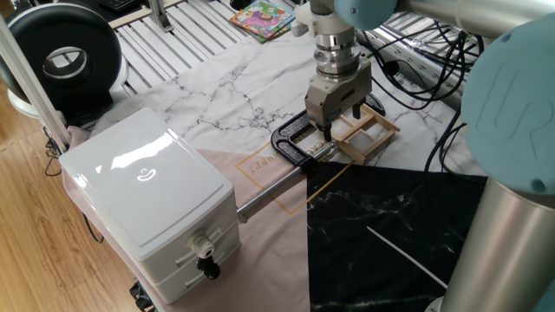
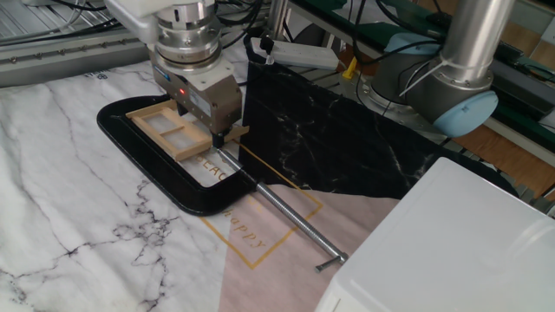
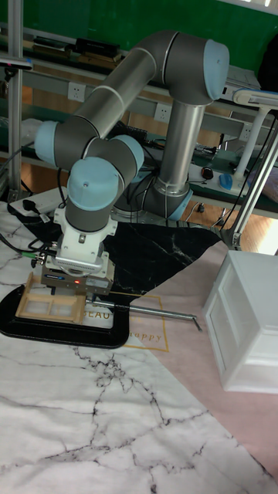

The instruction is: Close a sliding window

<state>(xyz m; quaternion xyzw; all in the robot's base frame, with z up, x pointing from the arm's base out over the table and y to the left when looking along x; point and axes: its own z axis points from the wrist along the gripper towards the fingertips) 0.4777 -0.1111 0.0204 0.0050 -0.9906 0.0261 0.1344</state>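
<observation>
The sliding window lies flat on the marble mat. Its tan four-pane sash (image 1: 368, 132) (image 2: 170, 132) (image 3: 51, 302) sits partly inside the black rounded frame (image 1: 293, 144) (image 2: 170, 189) (image 3: 71, 329) and sticks out past the frame's end on the black-mat side. My gripper (image 1: 342, 122) (image 2: 204, 128) (image 3: 76, 293) points down at a slant onto the sash. The jaws stand apart, open, with one fingertip (image 2: 218, 139) down at the sash corner by the metal rod. The far finger is hidden behind the gripper body in the other fixed view.
A metal rod (image 2: 286, 208) (image 1: 264, 195) runs from the frame across the pink mat. A big white box (image 1: 149, 192) (image 2: 451, 251) (image 3: 249, 324) stands close by. A black marble mat (image 2: 329, 143) lies beside the window. Cables (image 1: 416, 61) and a black fan (image 1: 62, 57) lie at the edges.
</observation>
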